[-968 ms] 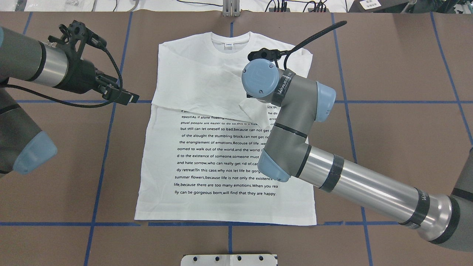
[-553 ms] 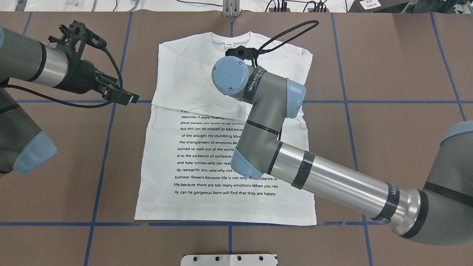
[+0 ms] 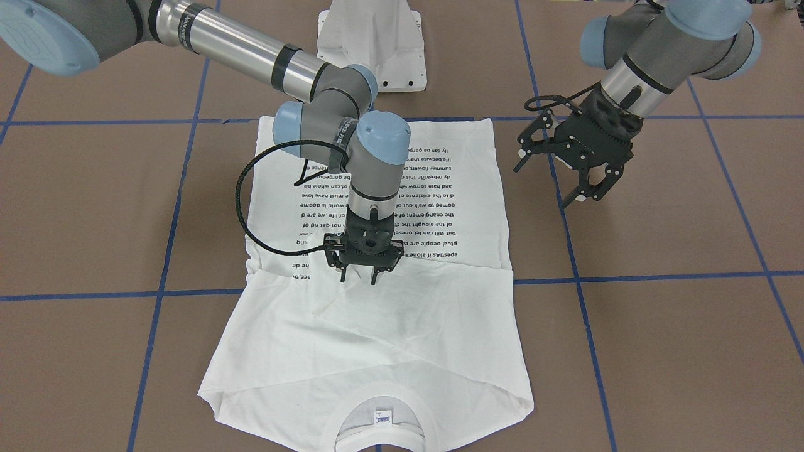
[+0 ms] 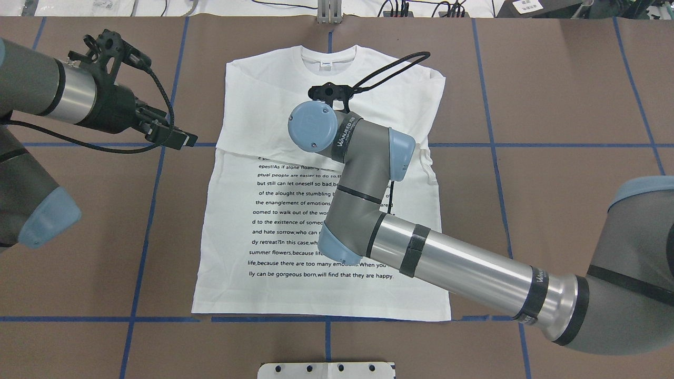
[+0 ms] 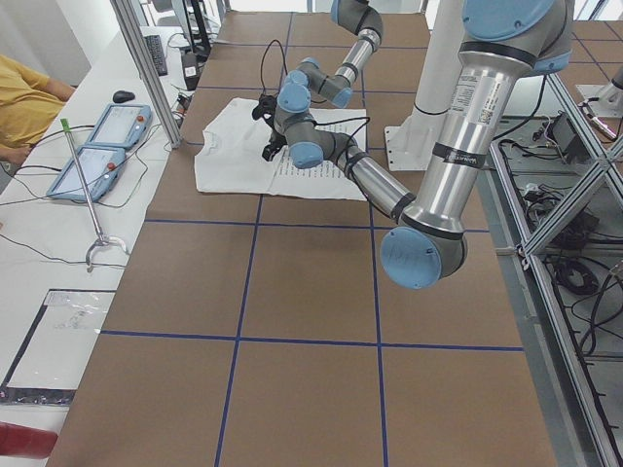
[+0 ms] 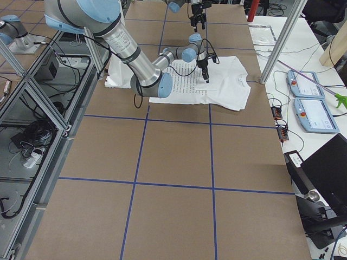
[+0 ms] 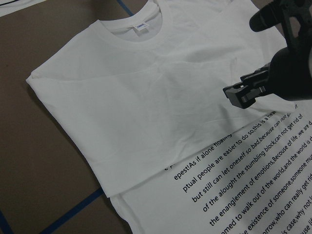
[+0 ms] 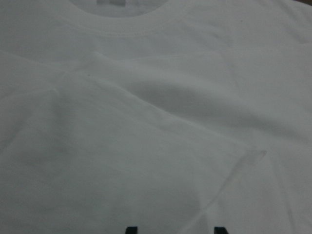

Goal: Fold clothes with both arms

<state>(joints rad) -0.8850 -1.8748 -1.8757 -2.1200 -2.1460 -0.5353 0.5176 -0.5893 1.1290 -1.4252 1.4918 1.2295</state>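
Brown paper-covered table (image 4: 553, 105), blue tape grid. White T-shirt (image 4: 295, 231) flat at centre, text up, collar (image 4: 327, 55) at 12 o'clock. Over last second right gripper (image 3: 358, 279) swept from shirt's 3 o'clock side toward 9, now over chest. Its jaws are about half open and hold nothing. Sleeve (image 4: 263, 121) lies across chest, so sleeve folds look done. Left gripper (image 3: 584, 191) spread, unmoved, off shirt at 9 o'clock.

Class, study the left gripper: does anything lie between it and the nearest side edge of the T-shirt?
Nothing visible does. Only bare table separates the left gripper from the T-shirt; the right arm hangs over the shirt's middle.
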